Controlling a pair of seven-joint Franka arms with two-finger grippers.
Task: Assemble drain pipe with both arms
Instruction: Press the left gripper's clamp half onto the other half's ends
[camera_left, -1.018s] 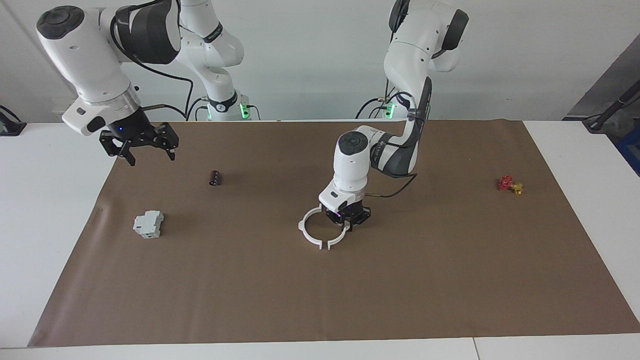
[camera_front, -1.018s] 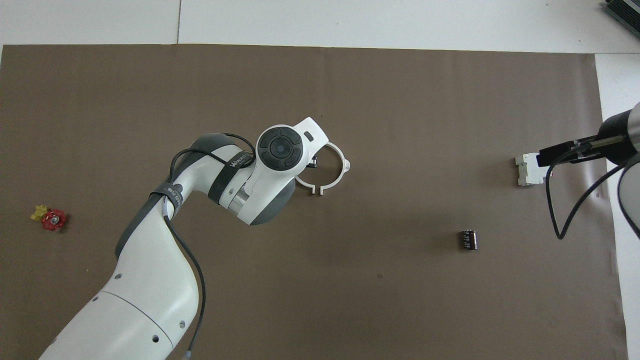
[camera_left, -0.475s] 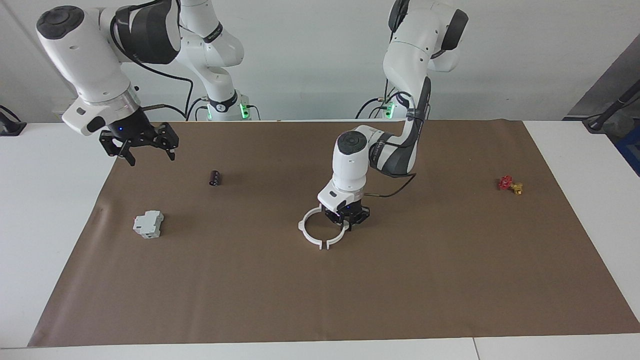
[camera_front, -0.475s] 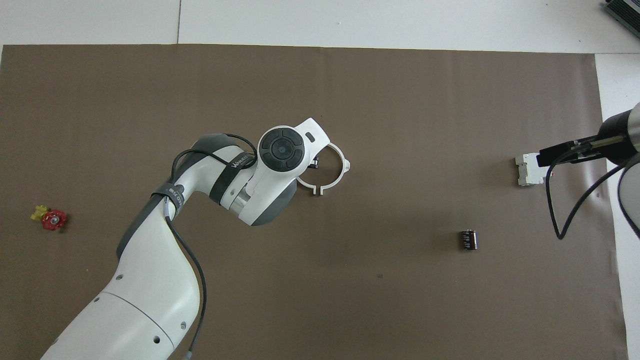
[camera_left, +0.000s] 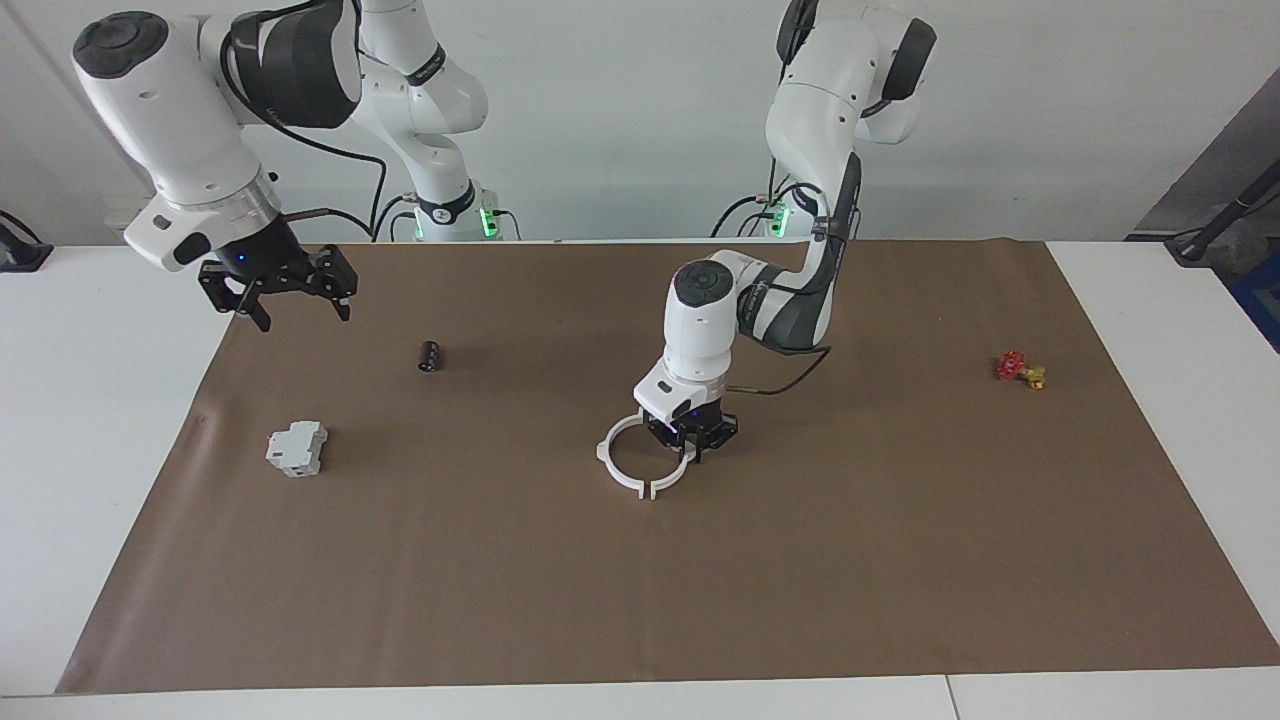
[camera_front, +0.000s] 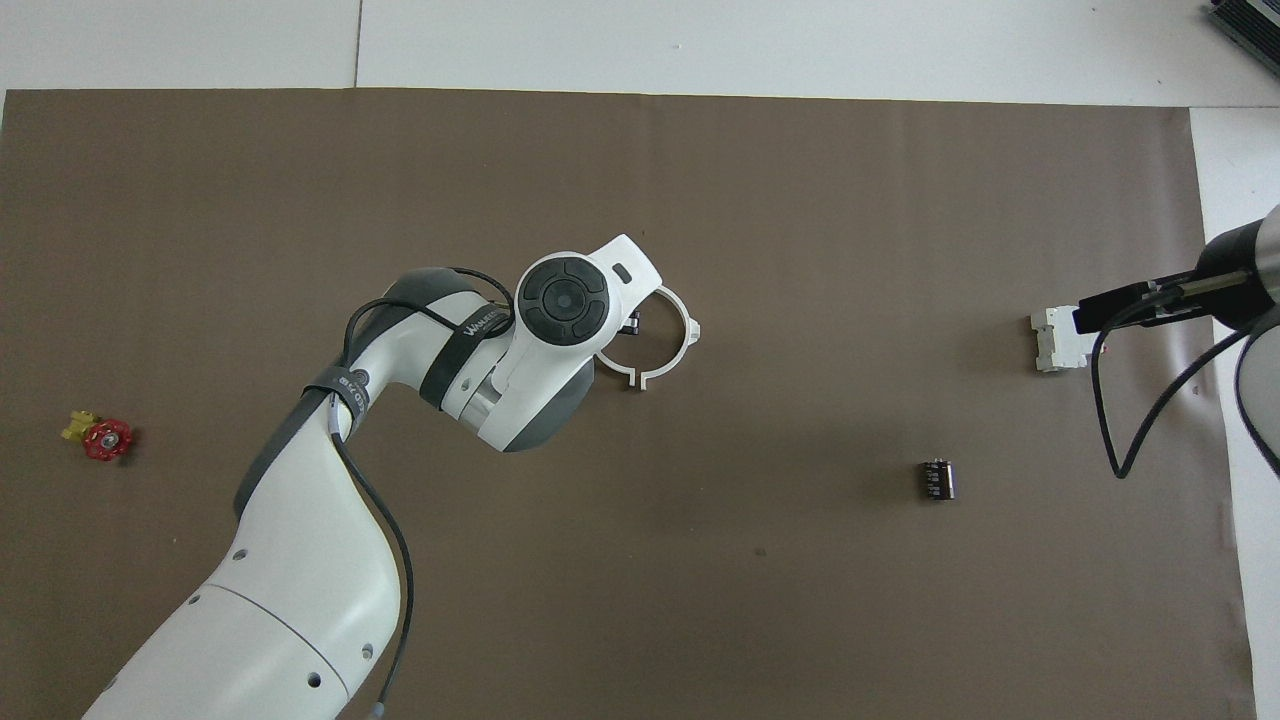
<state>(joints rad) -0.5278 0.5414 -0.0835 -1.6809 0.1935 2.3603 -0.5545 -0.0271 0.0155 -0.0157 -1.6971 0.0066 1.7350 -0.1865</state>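
Observation:
The drain pipe (camera_left: 606, 452) (camera_front: 688, 331) shows as two white half-rings set together into one ring on the brown mat, with a narrow slit between their flat tabs. My left gripper (camera_left: 692, 441) (camera_front: 630, 322) reaches down to the ring's side toward the left arm's end and is shut on that half-ring. In the overhead view the left wrist hides that half. My right gripper (camera_left: 303, 318) (camera_front: 1100, 314) hangs open and empty in the air at the right arm's end of the table, over the mat's edge.
A grey boxy block (camera_left: 296, 448) (camera_front: 1056, 342) lies near the right arm's end. A small black cylinder (camera_left: 430, 355) (camera_front: 937, 479) lies nearer the robots than the block. A red-and-gold valve piece (camera_left: 1020, 369) (camera_front: 100, 437) sits toward the left arm's end.
My left gripper has shifted slightly with its half-ring, which has moved a little along with it. The right arm has not moved.

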